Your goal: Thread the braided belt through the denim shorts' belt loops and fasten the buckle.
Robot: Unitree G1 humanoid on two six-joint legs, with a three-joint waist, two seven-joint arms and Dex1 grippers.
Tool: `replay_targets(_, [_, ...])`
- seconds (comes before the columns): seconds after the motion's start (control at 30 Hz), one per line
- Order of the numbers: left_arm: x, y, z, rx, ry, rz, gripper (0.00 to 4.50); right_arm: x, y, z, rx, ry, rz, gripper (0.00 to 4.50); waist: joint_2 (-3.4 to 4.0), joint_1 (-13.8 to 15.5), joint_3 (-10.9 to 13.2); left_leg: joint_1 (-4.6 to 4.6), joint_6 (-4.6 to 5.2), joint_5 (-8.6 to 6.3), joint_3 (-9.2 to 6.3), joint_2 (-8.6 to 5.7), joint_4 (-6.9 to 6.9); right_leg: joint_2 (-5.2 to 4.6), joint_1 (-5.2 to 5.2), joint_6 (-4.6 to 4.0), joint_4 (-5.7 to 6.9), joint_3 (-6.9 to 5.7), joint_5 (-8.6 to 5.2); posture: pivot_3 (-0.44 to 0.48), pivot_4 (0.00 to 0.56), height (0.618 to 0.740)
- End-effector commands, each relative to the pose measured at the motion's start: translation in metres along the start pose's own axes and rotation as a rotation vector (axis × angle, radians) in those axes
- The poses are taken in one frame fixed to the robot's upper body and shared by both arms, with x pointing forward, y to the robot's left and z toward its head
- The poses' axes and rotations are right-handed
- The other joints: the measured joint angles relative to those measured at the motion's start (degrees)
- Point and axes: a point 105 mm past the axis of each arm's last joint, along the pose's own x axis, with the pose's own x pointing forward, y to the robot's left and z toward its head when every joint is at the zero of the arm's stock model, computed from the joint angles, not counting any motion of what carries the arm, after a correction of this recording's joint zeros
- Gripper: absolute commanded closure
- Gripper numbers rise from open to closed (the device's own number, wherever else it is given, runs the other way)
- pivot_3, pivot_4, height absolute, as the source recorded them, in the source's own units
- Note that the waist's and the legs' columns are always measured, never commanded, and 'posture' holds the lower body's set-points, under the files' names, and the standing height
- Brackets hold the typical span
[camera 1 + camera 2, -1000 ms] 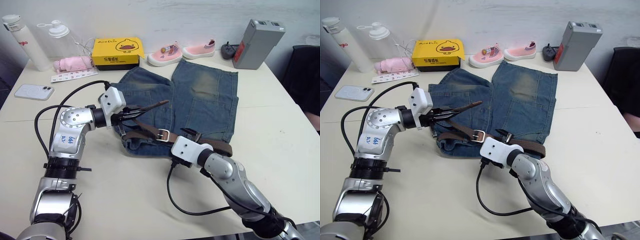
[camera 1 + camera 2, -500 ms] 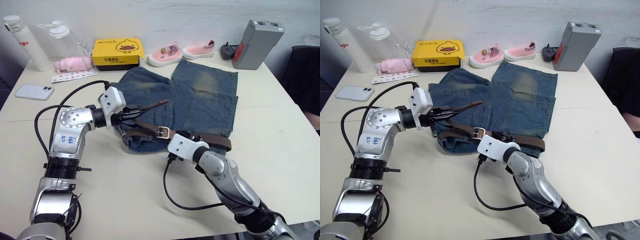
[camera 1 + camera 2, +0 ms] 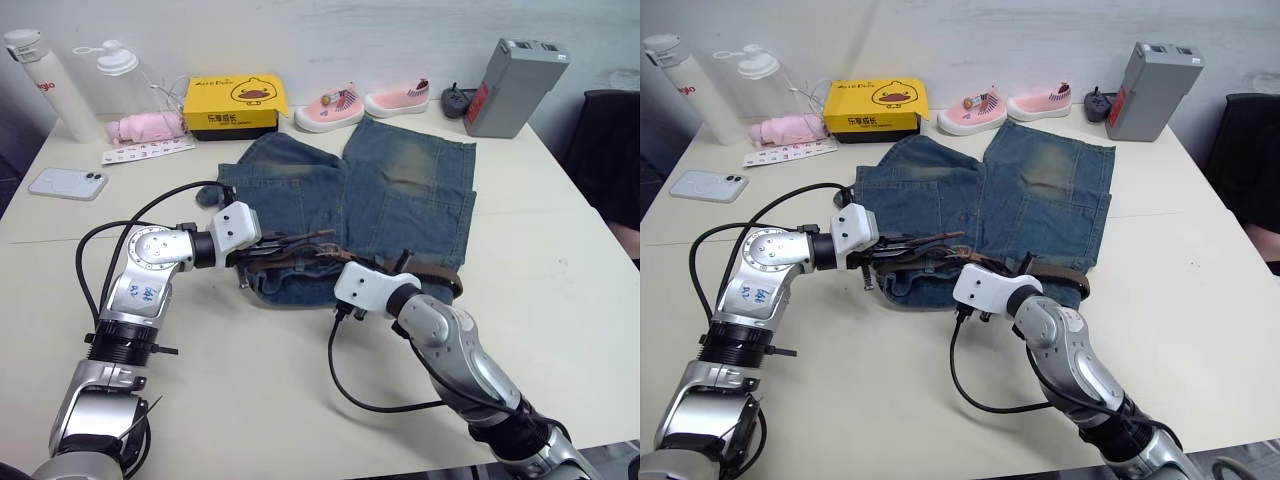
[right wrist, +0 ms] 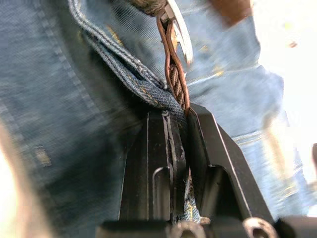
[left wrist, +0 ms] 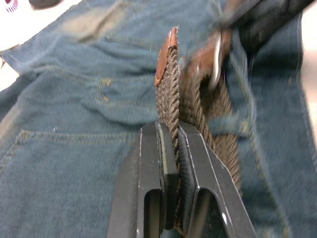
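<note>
Left eye view: compared with a second ago, your left gripper (image 3: 268, 243) has dropped from a raised pose, where it held the belt's tip up over the cloth, to lie low along the near waistband. Your right gripper (image 3: 345, 268) has moved left and farther in, toward the silver rectangular metal buckle (image 5: 216, 58). I read this as the tail end being brought to the buckle, so you look to be at the fastening step; whether the prong has gone through the weave cannot be told.

The long dark-brown braided belt (image 5: 173, 94) lies along the near edge of the faded blue denim shorts (image 3: 400, 190), which are spread flat at mid-table, legs pointing to the far side. In the left wrist view the two black fingers are closed on the belt's tail, with its smooth brown leather tip (image 5: 163, 59) jutting beyond them just beside the buckle. In the right wrist view the fingers pinch a denim fold of the waistband together with the strap next to the buckle.

Materials: the belt is a coarse, rope-like weave, flexible, edge-on in the grip. The denim is soft twill with yellowish worn patches and stitched seams. The buckle is hard, thin, shiny. One narrow denim belt loop (image 5: 225, 122) crosses the strap.
</note>
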Motion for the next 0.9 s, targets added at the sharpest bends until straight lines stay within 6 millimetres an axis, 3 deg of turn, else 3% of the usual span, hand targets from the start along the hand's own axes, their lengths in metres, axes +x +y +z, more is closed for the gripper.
replay_targets(0.03, [0.0,0.001,0.003,0.032,-0.004,-0.002,4.5,-0.002,-0.013,0.008,-0.102,-0.039,-0.074,4.46,0.0,0.01,0.0,-0.04,0.0,0.0,-0.01,0.01,0.05,0.0,-0.02,0.0,0.04,-0.02,0.0,0.0,0.15,0.683])
replay_targets(0.47, [-0.003,0.003,-0.006,0.292,0.133,-0.068,4.5,-0.001,-0.014,0.006,-0.12,-0.023,-0.081,4.46,0.0,0.03,0.0,-0.1,0.01,0.0,-0.01,0.0,0.09,0.0,-0.03,0.0,0.04,-0.03,0.0,0.0,0.15,0.683])
replay_targets(0.67, [-0.003,0.011,0.012,0.408,0.08,-0.066,4.5,-0.001,-0.014,0.007,-0.131,-0.028,-0.079,4.46,0.0,-0.02,0.0,-0.12,0.01,0.0,-0.01,0.01,0.1,0.0,-0.06,0.0,0.05,-0.03,0.0,0.0,0.15,0.683])
replay_targets(0.9, [-0.01,0.018,0.025,0.402,0.044,-0.099,4.5,0.0,-0.014,0.005,-0.142,-0.023,-0.074,4.46,0.0,-0.03,0.0,-0.13,0.01,0.0,-0.01,0.0,0.11,0.0,-0.07,0.0,0.07,-0.03,0.0,0.0,0.15,0.683])
